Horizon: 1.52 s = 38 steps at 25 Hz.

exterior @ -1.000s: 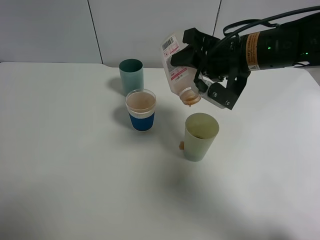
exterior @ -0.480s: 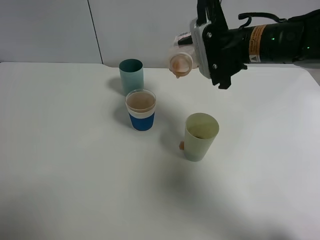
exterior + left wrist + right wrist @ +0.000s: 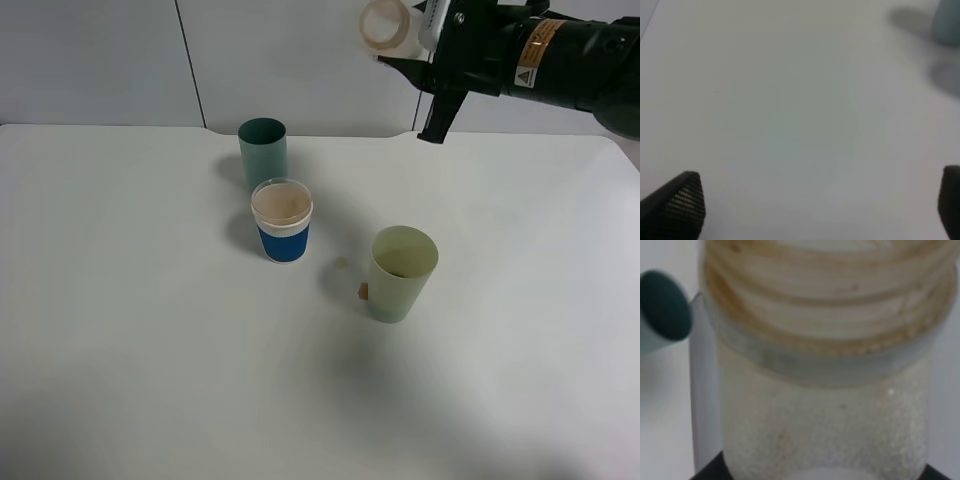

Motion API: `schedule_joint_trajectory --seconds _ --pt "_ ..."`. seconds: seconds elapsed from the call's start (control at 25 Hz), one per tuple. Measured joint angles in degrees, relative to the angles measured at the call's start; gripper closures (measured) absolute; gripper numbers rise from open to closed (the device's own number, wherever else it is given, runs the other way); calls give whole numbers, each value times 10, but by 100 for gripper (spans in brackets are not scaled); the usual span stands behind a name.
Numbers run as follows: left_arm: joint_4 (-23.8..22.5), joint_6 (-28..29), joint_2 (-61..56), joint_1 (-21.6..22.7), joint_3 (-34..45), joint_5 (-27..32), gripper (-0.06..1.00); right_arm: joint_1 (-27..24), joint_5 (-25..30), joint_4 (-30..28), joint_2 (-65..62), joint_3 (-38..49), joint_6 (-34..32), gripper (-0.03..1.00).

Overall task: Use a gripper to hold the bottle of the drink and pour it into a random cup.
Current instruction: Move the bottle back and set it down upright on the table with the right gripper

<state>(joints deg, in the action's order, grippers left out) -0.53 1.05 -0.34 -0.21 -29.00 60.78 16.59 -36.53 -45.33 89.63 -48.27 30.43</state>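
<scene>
1. Three cups stand on the white table [image 3: 150, 350]. The pale yellow-green cup [image 3: 403, 272] serves as the landmark here. The blue-sleeved cup [image 3: 281, 222] is to its left and a little farther back, and the teal cup [image 3: 263, 150] is farther back again.
2. The bottle [image 3: 385, 25] is raised well clear of the table, well apart from the cup, at the top edge of the exterior view. Its long axis lies close to level. The wide open mouth is turned toward the camera and toward the cup's left side.
3. The right gripper [image 3: 412, 48] is clamped on the bottle, with black fingers on either side of its body.
4. In the exterior view only the mouth ring and a sliver of white body show. The rest is behind the gripper or cut off by the frame, and no label can be seen. Depth is unclear, so I cannot tell whether the mouth is directly over the cup.
5. The cup's inside is shadowed, so its fill cannot be judged. A brown speck [image 3: 361, 291] sits against the left of the cup's base.
6. Only the right wrist view shows the bottle close up. The drink [image 3: 805, 340] is a brown film on the neck threads, above a pale, speckled body. The teal cup appears beside it.
7. Only the left wrist view shows the left gripper [image 3: 815, 210]. Its tips are spread wide over bare table with nothing between them, and a blurred teal shape sits at the frame's corner.
</scene>
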Motion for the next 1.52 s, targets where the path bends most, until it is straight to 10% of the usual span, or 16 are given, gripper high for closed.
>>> schedule_joint_trajectory --seconds 0.68,0.96,1.52 --pt "0 0 0 0 0 0 2 -62 91 73 5 0 -512 61" --pt "0 0 0 0 0 0 2 -71 125 161 60 0 -492 61" --pt "0 0 0 0 0 0 2 -71 18 219 220 -1 -451 61"
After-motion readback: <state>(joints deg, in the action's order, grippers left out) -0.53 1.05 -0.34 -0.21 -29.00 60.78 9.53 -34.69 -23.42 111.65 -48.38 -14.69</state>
